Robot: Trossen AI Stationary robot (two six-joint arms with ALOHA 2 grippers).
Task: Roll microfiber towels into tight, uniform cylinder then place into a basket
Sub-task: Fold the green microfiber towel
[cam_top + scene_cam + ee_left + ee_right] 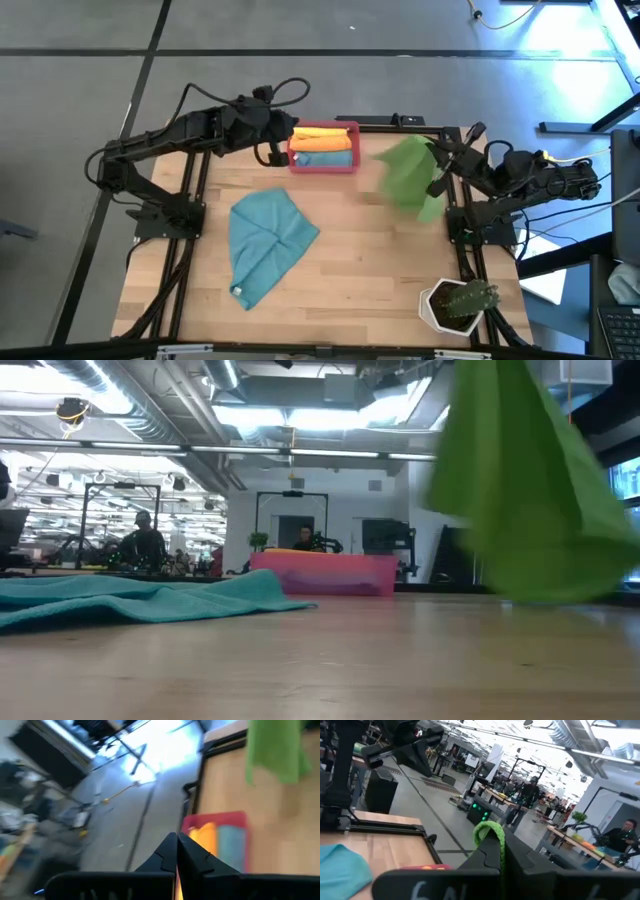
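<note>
Green towel (408,178) hangs off the table from the right gripper (437,182), whose jaws are pinched tight on a fold of it. Over at the far edge, the left gripper (275,152) hovers beside the red-pink basket (323,165), jaws closed and empty. A teal towel (265,243) lies crumpled on the table (360,260).

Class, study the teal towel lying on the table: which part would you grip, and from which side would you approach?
Grip the teal towel at its narrow end near the table's front edge, coming straight down from above. It lies flat and loosely folded, tapering there to a point, so a small bunch of cloth should fit between the fingers. This is a judgement; the broad end near the basket offers no such corner.
</note>
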